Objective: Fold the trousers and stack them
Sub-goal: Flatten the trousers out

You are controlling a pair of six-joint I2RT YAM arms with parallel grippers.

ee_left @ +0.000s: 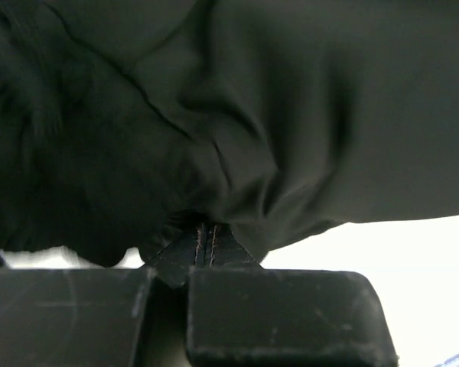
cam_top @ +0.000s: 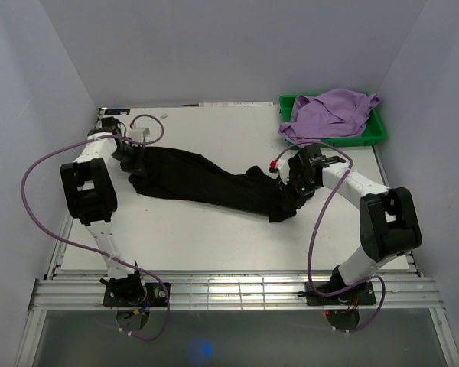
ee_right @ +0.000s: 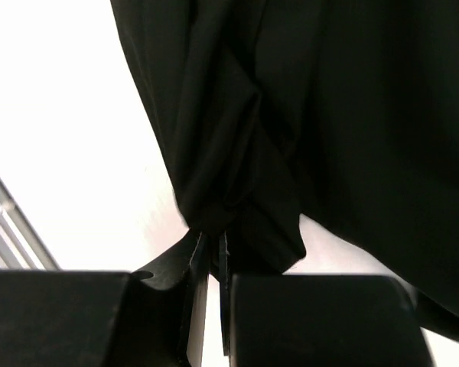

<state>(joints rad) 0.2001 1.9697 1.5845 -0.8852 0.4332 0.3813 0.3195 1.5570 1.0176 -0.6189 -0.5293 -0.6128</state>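
Step in hand, judged: both ends pinched, ready for lift and fold.
- Recommend: raise both ends together at even height, cloth taut, no twist.
- Bring one end squarely over other.
- Check each pinch takes all layers, not one loose fold.

Left claw (cam_top: 131,164): closed on bunched edge of trousers (cam_top: 206,187), at their left end.
Right claw (cam_top: 289,200): closed on gathered cloth at right end.
Trousers lie slanted across table (cam_top: 214,245), strung between claws, middle rumpled.
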